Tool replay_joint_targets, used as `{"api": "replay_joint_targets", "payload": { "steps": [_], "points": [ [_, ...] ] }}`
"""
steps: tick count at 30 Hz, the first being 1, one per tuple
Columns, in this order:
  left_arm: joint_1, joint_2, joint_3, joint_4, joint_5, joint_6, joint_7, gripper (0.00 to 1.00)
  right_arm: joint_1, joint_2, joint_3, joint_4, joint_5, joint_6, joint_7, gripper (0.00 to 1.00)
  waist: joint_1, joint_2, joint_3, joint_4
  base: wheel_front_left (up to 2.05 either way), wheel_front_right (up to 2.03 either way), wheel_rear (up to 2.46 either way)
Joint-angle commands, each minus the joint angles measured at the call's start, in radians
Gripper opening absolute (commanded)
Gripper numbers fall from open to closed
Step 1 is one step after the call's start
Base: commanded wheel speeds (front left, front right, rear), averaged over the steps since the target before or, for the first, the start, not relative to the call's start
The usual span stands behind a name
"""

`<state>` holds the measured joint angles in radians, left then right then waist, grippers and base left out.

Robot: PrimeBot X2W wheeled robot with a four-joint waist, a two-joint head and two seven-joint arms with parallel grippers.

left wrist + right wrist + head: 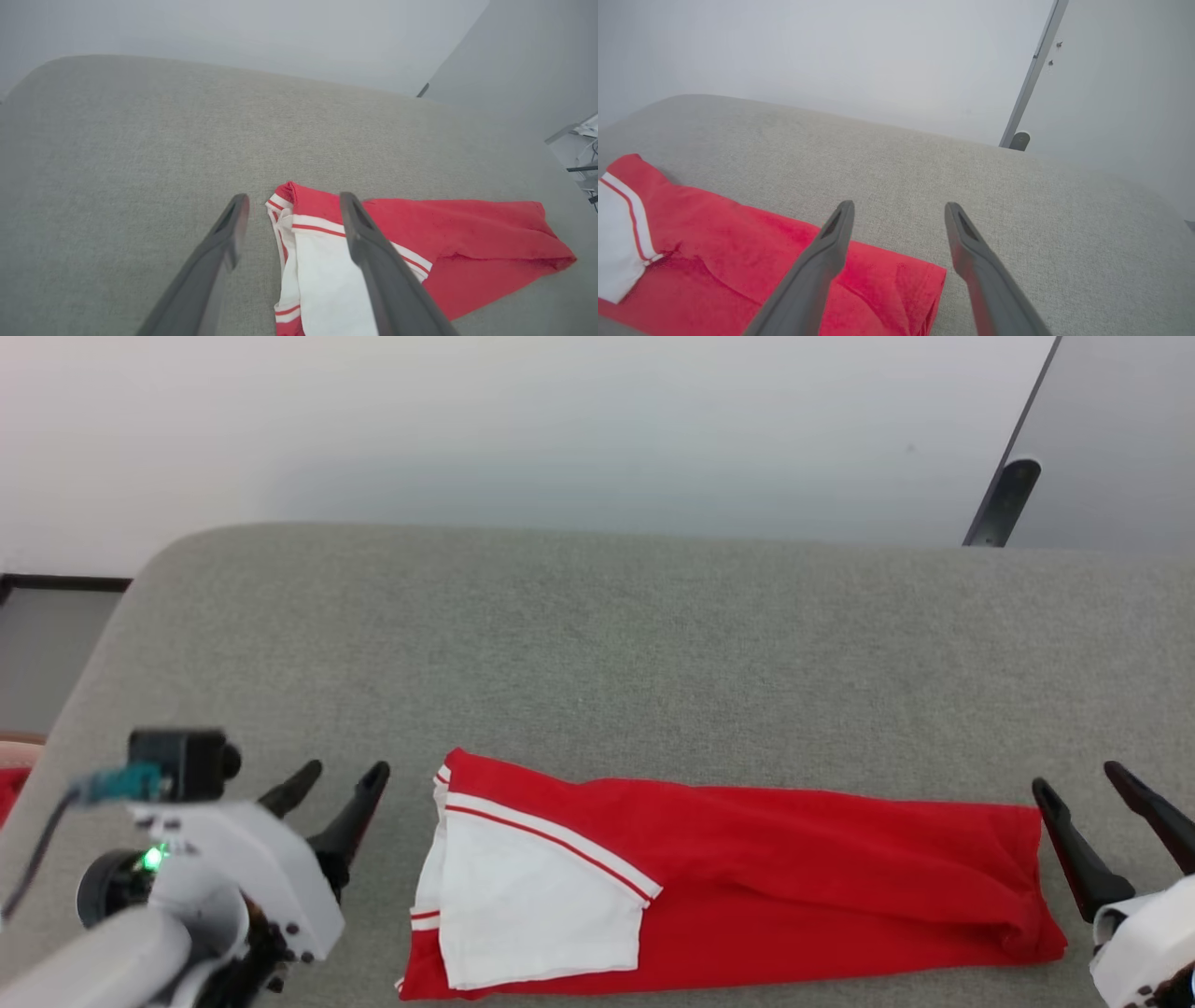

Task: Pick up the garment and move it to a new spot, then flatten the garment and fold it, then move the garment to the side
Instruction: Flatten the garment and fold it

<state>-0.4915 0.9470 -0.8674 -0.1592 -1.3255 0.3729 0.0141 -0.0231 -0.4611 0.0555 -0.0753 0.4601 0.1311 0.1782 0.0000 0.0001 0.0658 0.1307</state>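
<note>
**Folded garment, both grippers free**

A grey fabric surface [597, 644] spans the scene. The garment [794, 877] lies at its near edge as a long red band, with the white sleeve on its left end. The left gripper [345, 770] and right gripper [1076, 777] flank it, jaws wide, empty. The left wrist view adds cables [581, 168] far right.

Left tool [345, 769] sits low at the left, right tool [1076, 777] low at the right; both point forward, jaws spread wide apart.
</note>
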Motion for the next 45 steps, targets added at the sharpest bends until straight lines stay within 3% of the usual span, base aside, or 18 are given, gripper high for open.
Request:
{"api": "replay_joint_targets", "payload": {
  "steps": [1, 6, 9, 12, 20, 25, 34, 45],
  "points": [
    [0.021, -0.004, 0.004, 0.009, 0.018, -0.015, -0.033, 1.0, 0.016, 0.004, 0.002, 0.009, -0.012, -0.001, -0.024, 1.0, 0.0, -0.0001, -0.01, 0.006, 0.0, 0.0, 0.0],
    [0.1, -0.055, 0.047, 0.083, 0.072, -0.066, -0.246, 1.0, 0.042, 0.034, -0.004, 0.074, -0.049, -0.001, -0.164, 1.0, 0.0, -0.0001, -0.042, 0.019, 0.0, 0.0, 0.0],
    [0.148, -0.088, 0.097, 0.12, 0.163, -0.083, -0.277, 1.0, 0.062, 0.038, 0.001, 0.11, -0.051, -0.001, -0.179, 1.0, 0.0, -0.0001, -0.057, 0.026, 0.0, 0.0, 0.0],
    [0.234, -0.179, 0.236, 0.132, 0.298, -0.105, -0.278, 1.0, 0.079, 0.027, -0.011, 0.137, -0.038, -0.001, -0.163, 1.0, 0.0, -0.0001, -0.065, 0.038, 0.0, 0.0, 0.0],
    [0.469, -0.429, 0.6, 0.167, 0.608, -0.243, -0.279, 1.0, 0.083, -0.032, -0.034, 0.152, 0.047, -0.001, 0.013, 1.0, 0.0, -0.0001, -0.089, 0.084, 0.0, 0.0, 0.0],
    [0.531, -0.554, 0.724, 0.213, 0.714, -0.344, -0.278, 1.0, 0.073, -0.062, -0.038, 0.171, 0.094, -0.001, 0.192, 1.0, 0.0, -0.0001, -0.101, 0.122, 0.0, 0.0, 0.0],
    [0.525, -0.72, 0.803, 0.294, 0.827, -0.467, -0.278, 1.0, -0.022, -0.075, -0.078, 0.279, 0.116, -0.001, 0.515, 1.0, 0.0, -0.0001, -0.087, 0.187, 0.0, 0.0, 0.0],
    [0.469, -0.787, 0.78, 0.353, 0.842, -0.505, -0.278, 1.0, -0.135, -0.05, -0.122, 0.518, 0.095, -0.001, 0.657, 1.0, 0.0, -0.0001, -0.039, 0.26, 0.0, 0.0, 0.0]
  ]
}}
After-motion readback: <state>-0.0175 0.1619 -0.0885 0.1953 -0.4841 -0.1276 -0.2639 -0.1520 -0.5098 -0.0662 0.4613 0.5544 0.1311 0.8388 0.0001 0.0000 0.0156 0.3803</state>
